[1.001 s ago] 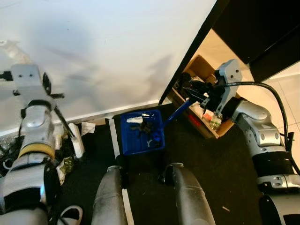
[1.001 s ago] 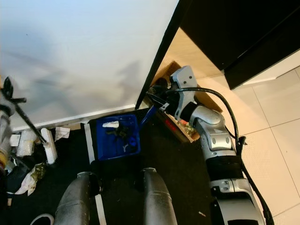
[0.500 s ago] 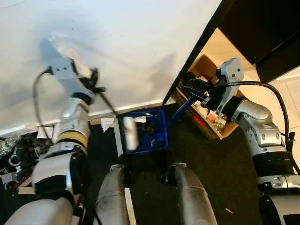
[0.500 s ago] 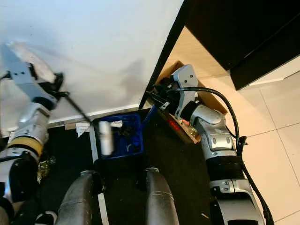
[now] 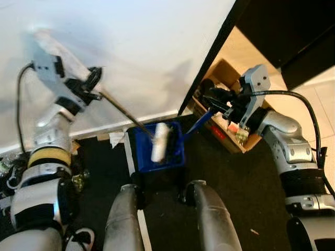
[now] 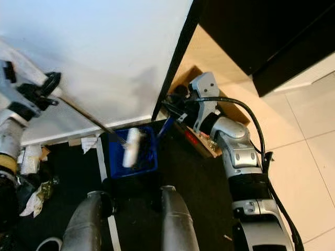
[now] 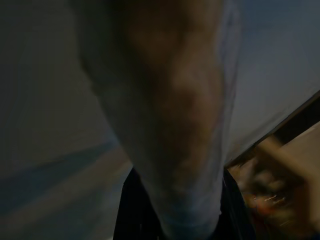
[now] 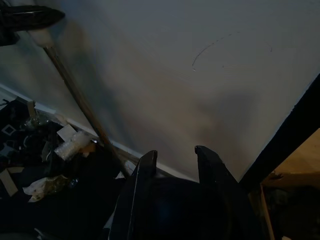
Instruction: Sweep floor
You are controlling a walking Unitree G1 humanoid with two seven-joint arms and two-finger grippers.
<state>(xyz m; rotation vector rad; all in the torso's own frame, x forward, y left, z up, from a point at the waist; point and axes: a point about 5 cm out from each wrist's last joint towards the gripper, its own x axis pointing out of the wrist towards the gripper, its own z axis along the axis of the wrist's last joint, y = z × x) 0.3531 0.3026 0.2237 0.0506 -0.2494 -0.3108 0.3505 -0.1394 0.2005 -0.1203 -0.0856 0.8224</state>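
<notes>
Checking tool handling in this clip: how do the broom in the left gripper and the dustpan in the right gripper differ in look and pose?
The broom has a thin dark stick and a pale head; the dustpan is a blue tray with a short blue handle. The broom slants down from the raised left gripper by the white wall; the dustpan lies flat on the dark floor, its handle rising to the right gripper. Both meet at the tray, where the broom head sits over the dustpan.
</notes>
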